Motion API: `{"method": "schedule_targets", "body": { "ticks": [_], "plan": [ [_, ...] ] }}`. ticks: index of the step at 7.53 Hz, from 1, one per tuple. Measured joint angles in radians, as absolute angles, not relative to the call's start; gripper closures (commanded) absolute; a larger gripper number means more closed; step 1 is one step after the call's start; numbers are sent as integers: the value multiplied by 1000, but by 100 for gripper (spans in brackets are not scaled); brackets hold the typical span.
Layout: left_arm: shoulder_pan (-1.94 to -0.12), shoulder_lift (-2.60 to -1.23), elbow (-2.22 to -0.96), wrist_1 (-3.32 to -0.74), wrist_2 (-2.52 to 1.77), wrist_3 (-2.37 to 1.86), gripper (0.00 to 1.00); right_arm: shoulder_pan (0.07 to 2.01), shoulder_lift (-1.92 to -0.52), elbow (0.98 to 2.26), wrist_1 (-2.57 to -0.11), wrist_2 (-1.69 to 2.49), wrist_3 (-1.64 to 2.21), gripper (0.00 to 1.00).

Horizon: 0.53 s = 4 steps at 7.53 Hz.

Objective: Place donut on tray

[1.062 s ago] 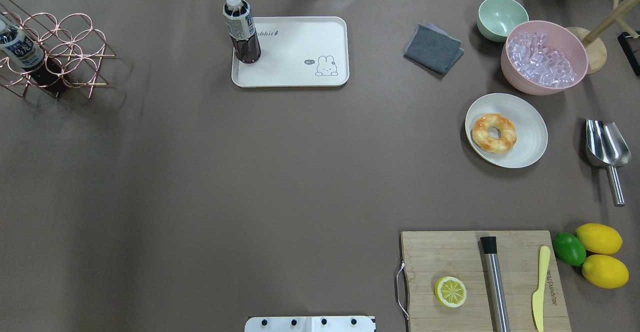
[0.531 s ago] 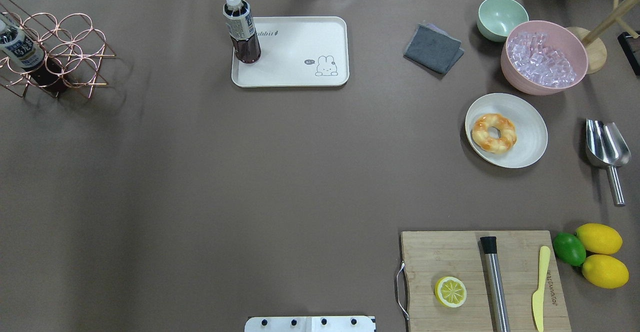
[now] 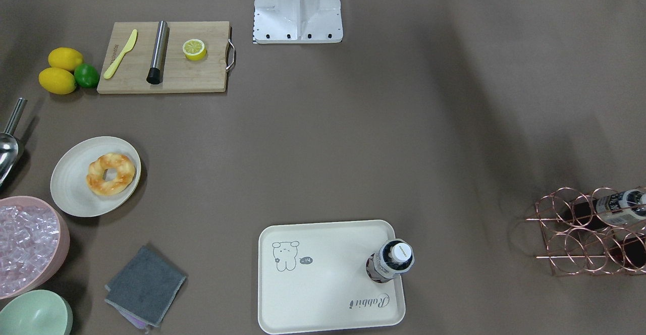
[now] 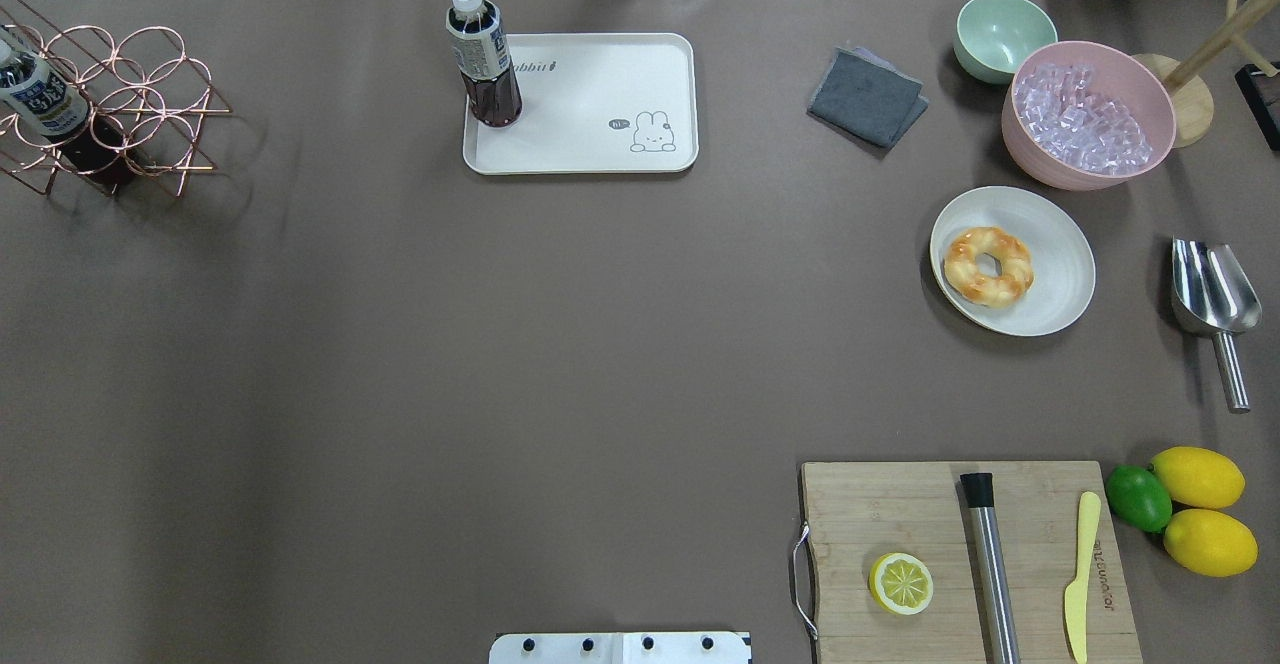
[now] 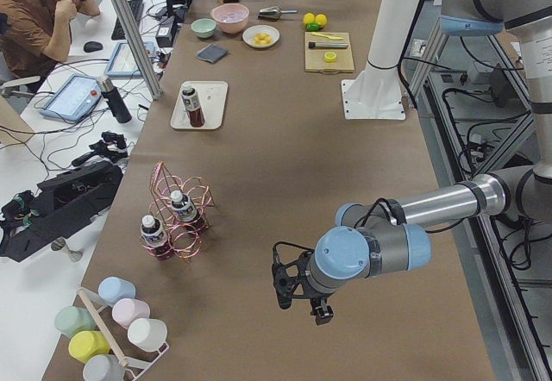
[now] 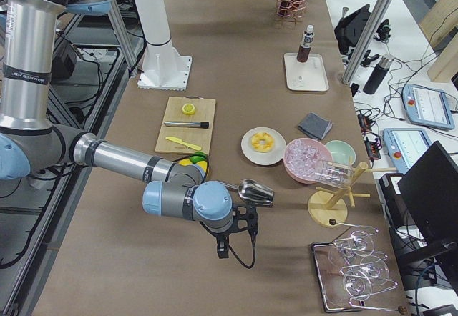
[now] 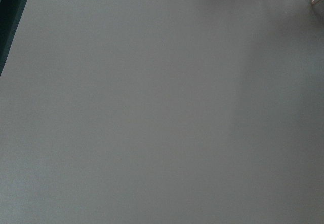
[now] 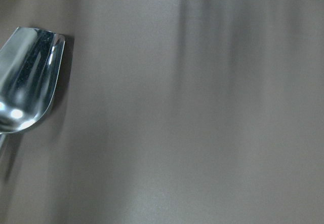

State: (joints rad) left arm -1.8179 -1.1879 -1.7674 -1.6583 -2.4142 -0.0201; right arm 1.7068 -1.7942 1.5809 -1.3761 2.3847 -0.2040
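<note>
Donut (image 4: 988,265) lies flat on the round off-white plate (image 4: 1060,274), on the plate's left half in the overhead view, on the robot's right side of the table (image 4: 500,344). No gripper touching it.

Tray (image 4: 590,134) sits at the far edge of the table from the robot, near the middle, well apart from the plate. Rabbit drawing near one corner. One dark-liquid bottle (image 4: 483,59) stands upright on the tray in the corner towards the robot's left; rest of tray surface bare.

Left gripper (image 5: 300,309): seen only in the left side view, hanging low over bare table at the near end, beyond the copper wire rack (image 5: 178,221). Cannot tell whether its fingers are spread or pressed together. Its wrist camera shows plain brown table and a sliver of copper wire at the top right corner.

Right gripper (image 6: 230,243): seen only in the right side view, low over the table just beside the metal scoop (image 6: 255,192). Finger state likewise cannot be told. Its wrist camera shows the scoop's bowl at the left edge.

Around the plate: pink bowl of ice (image 4: 1088,114) just behind, scoop to its right, cutting board (image 4: 900,514) with half lemon (image 4: 901,583) nearer the robot.
</note>
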Motion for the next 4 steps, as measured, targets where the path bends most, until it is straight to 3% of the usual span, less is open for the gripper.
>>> {"method": "schedule_targets", "body": {
  "ticks": [4],
  "plan": [
    [-1815, -1216, -1748, -1656, -2405, -21, 2, 1728, -1793, 1596, -1365, 2387, -201, 0]
  ]
}}
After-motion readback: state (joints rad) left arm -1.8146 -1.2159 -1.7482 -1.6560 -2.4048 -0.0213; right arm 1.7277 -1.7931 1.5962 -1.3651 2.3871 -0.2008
